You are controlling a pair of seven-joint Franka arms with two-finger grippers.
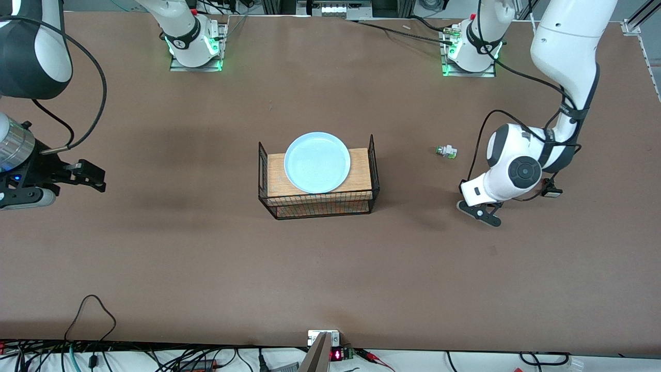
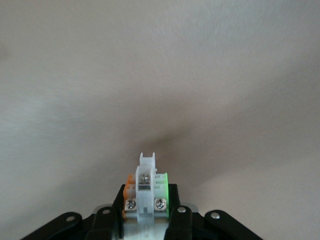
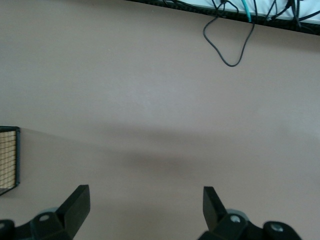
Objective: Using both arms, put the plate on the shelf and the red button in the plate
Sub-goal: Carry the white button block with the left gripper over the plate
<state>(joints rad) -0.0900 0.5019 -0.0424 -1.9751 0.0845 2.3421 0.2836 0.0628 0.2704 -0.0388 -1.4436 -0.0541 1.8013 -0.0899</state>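
Brown table (image 1: 206, 248), one plate (image 1: 317, 161) on rack (image 1: 318, 199), two hands (image 1: 480, 213) (image 1: 85, 175).

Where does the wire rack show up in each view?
Front: wire rack mid-table, plate on it.
Left wrist: not in it.
Right wrist: one corner at the picture's edge.
Shared landmark: black cable loop at the table edge, front and right wrist.
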